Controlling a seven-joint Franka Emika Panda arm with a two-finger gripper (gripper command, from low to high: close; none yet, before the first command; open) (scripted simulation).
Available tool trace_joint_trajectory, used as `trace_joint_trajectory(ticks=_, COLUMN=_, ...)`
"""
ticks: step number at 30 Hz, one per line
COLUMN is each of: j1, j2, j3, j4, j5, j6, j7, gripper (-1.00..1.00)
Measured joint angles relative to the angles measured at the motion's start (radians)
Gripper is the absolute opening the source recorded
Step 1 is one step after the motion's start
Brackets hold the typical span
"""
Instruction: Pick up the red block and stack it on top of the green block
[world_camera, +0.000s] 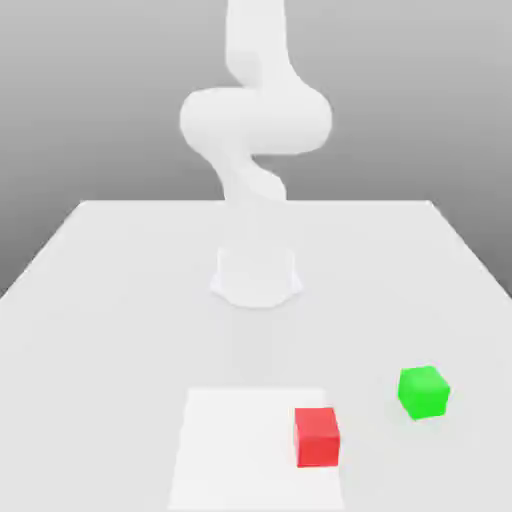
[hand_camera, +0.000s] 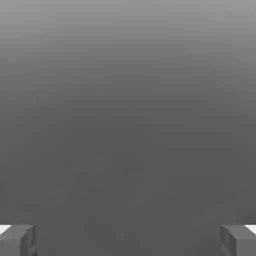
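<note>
Gripper (hand_camera: 128, 240) hangs wide open and empty while red block (world_camera: 317, 436) sits on the table (world_camera: 100, 300) near green block (world_camera: 423, 391), apart, toward the exterior view's left.

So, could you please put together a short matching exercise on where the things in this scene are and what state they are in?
Things:
1. small bright-red matte cube
2. small bright-green matte cube
3. claw
4. white robot arm

Descriptions:
A. stands on the bare table, further toward the exterior view's right than the other cube
B. open, with nothing between its fingers
C. rises from a round base at the table's middle
D. rests on the paler square patch near the table's front edge

Pairs: 1-D, 2-A, 3-B, 4-C
</note>
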Motion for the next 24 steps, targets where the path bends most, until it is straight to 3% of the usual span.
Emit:
trace_joint_trajectory(ticks=11, j1=-0.020, j2=0.407, j3=0.092, j4=-0.159, j5=-0.056, j6=0.200, j7=0.095, gripper=0.00)
trace_joint_trajectory(ticks=24, j1=0.019, j2=0.872, j3=0.125, j4=-0.304, j5=-0.060, j6=0.461, j7=0.152, gripper=0.00)
